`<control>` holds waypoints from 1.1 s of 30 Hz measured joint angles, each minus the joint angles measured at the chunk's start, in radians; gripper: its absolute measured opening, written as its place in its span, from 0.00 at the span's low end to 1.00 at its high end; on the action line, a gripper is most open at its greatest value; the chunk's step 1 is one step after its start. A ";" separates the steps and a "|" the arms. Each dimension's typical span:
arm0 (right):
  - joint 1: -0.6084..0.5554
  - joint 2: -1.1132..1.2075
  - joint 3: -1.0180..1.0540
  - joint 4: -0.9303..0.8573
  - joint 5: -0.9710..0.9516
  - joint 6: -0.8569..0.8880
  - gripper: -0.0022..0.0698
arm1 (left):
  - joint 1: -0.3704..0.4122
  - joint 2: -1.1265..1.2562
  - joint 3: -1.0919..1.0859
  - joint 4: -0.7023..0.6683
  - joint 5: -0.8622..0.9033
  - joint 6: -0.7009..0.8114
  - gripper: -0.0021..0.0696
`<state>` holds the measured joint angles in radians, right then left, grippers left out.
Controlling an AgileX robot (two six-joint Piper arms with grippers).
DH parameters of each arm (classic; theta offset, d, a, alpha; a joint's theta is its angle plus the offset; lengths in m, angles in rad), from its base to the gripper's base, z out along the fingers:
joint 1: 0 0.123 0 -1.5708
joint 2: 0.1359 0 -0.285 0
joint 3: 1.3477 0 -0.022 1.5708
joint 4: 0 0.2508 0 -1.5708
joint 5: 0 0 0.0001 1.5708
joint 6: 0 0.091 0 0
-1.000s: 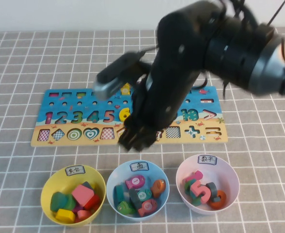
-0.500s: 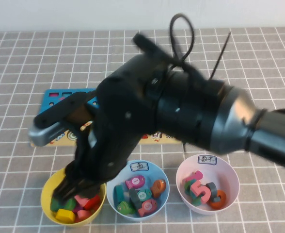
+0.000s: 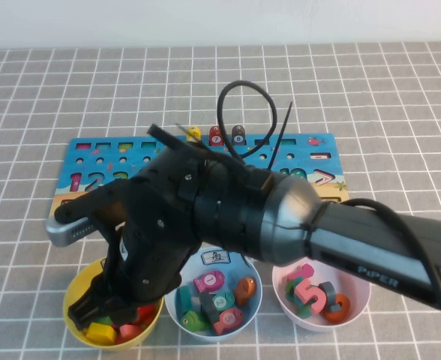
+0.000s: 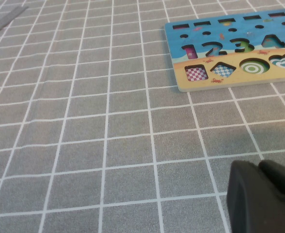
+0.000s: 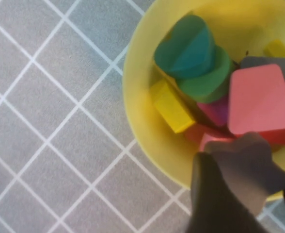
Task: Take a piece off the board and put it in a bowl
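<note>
Over the yellow bowl (image 3: 82, 319) at the worktop's near left your right pincer (image 3: 93, 306) grips the dark star piece (image 5: 244, 165), clear of the board (image 3: 310, 161), so release comes next, while the left pincer (image 4: 261, 196) sits parked, its state unclear.

Light is even and bright on my feeds, soft from above, with only faint shadows under the bowls. A pale sheen glares off the right arm's (image 3: 280, 214) casing. In the right wrist view the near finger (image 5: 229, 189) is blurred, out of focus.
</note>
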<state>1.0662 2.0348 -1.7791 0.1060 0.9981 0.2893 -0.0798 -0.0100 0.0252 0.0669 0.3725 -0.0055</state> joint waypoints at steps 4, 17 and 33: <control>0.000 0.009 0.000 -0.002 -0.019 0.018 0.41 | 0.000 0.000 0.000 0.000 0.000 0.000 0.03; 0.000 0.040 0.000 -0.002 -0.070 0.025 0.41 | 0.000 0.000 0.000 0.000 0.000 0.000 0.03; 0.000 0.142 -0.123 0.030 -0.026 0.029 0.41 | 0.000 0.000 0.000 0.000 0.000 0.000 0.03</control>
<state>1.0662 2.1770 -1.9021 0.1363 0.9718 0.3186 -0.0798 -0.0100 0.0252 0.0669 0.3725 -0.0055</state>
